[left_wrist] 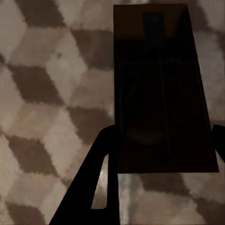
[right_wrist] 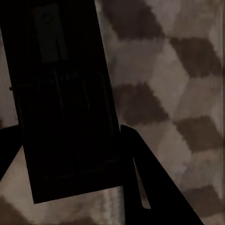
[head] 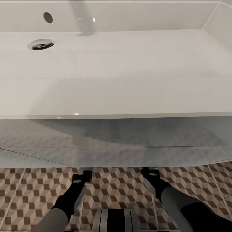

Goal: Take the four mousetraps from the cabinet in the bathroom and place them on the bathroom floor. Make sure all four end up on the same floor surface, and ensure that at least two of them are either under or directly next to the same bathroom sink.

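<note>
In the left wrist view a dark brown mousetrap (left_wrist: 161, 93) lies flat just above the cube-pattern bathroom floor (left_wrist: 42, 93), and my left gripper (left_wrist: 164, 145) is shut on it, one finger at each long edge. The right wrist view has a second mousetrap (right_wrist: 61, 103) with my right gripper (right_wrist: 65, 154) shut on it over the same tiles (right_wrist: 178, 93). In the head view both arms reach forward and down, left arm (head: 69, 199) and right arm (head: 167, 193), and they end at the foot of the white vanity (head: 116, 141). Above the vanity is the wide white bathroom sink (head: 116, 71). The cabinet is out of view.
The sink has a chrome drain (head: 41, 44) and an overflow hole (head: 48, 17) at the back left, with a blurred shadow on the back wall. The vanity front blocks the way ahead. Patterned floor (head: 32, 193) spreads to both sides of my arms.
</note>
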Motion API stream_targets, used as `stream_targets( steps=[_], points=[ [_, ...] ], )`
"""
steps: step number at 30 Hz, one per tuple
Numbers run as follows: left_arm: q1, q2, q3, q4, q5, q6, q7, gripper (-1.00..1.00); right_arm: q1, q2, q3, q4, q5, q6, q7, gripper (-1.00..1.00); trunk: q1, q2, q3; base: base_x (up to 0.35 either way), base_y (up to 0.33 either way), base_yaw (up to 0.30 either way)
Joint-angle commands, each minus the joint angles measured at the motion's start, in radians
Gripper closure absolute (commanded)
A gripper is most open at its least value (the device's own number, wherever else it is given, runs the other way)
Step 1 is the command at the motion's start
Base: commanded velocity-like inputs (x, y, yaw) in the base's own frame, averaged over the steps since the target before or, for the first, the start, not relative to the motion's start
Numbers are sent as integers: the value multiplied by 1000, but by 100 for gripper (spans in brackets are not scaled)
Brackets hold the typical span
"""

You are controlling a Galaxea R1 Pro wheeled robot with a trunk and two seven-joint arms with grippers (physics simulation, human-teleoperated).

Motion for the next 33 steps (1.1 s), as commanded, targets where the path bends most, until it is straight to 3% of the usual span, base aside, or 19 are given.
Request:
stream_targets(
  steps=[1, 16, 22, 33],
  points=[
    [0, 6, -3, -3, 1, 7, 6, 100, 0, -2, 8, 2, -12, -10, -4, 100, 0, 0, -1, 0, 0, 0],
    [0, 14, -2, -6, 4, 7, 7, 100, 0, -4, 10, 15, -12, -39, -4, 100, 0, 0, -1, 0, 0, 0],
    [0, 16, -1, -6, 2, 5, 7, 100, 0, -3, 10, 15, -12, -40, -4, 100, 3, -2, -24, 0, 0, 0],
    [0, 16, -2, -7, 2, 1, 9, 100, 0, -4, 9, 15, -12, -40, -3, 100, 3, -2, -24, 0, 0, 0]
  ],
)
